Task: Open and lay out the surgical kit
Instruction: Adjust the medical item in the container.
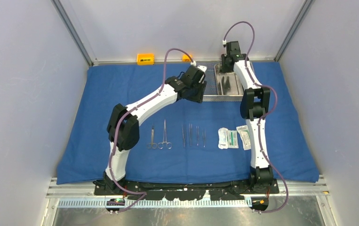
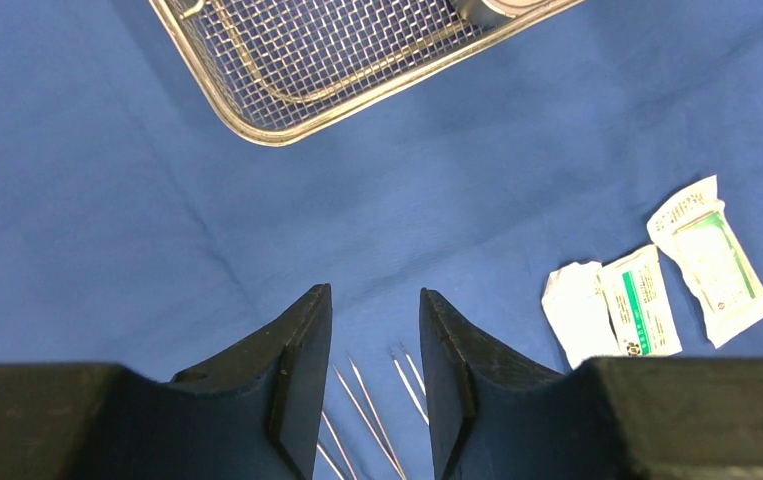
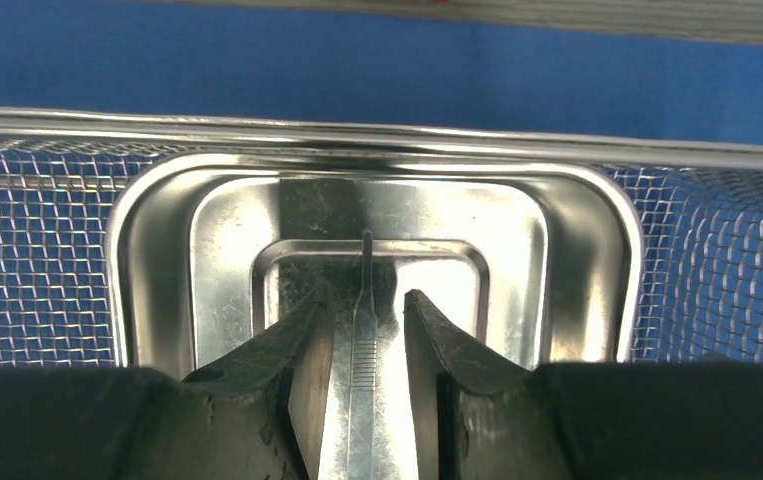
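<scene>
The blue cloth wrap (image 1: pixel 97 117) lies spread flat. The steel mesh tray (image 1: pixel 222 98) stands at its back, right of the middle, with the smaller steel pan (image 1: pixel 230 84) inside. Two scissors (image 1: pixel 159 140) and several forceps (image 1: pixel 190 135) lie in a row near the front, with white-green packets (image 1: pixel 228 138) to their right. My left gripper (image 1: pixel 198 92) hovers open and empty at the tray's left near corner, above the forceps tips (image 2: pixel 377 400). My right gripper (image 3: pixel 365 295) is low in the pan (image 3: pixel 577 270), open, its fingers either side of a slim ribbed steel instrument (image 3: pixel 364 345) without touching it.
A yellow block (image 1: pixel 145 59) and an orange block (image 1: pixel 187 57) sit behind the cloth's back edge. Grey walls close in on both sides. A metal rail runs along the near edge by the arm bases. The packets also show in the left wrist view (image 2: pixel 637 300).
</scene>
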### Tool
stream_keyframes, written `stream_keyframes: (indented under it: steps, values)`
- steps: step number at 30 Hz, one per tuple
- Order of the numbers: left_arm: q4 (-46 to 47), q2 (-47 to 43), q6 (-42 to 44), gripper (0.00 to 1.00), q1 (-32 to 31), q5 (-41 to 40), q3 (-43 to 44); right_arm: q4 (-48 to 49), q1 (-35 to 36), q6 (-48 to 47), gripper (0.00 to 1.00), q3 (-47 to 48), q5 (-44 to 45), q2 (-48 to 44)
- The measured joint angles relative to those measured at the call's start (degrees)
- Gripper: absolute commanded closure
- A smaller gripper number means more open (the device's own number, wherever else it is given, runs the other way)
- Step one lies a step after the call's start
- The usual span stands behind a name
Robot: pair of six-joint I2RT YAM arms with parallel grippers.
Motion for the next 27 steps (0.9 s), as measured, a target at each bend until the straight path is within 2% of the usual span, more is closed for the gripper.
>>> stream_keyframes:
  steps: [10,19,27]
  values:
    - [-0.9,1.0,-0.3,0.61,0.2,1.3,0.1,0.8,-0.6,3.1,0.64,-8.0,-3.2,-3.1]
    - [-0.9,1.0,-0.7,0.61,0.2,2.1,0.1,1.1,-0.7,4.0,0.82,-10.1,-4.0,-4.1]
    - [-0.9,1.0,-1.0,0.61,0.7,2.6,0.1,-0.2,-0.7,4.0,0.87,-8.3,-3.5,-3.5]
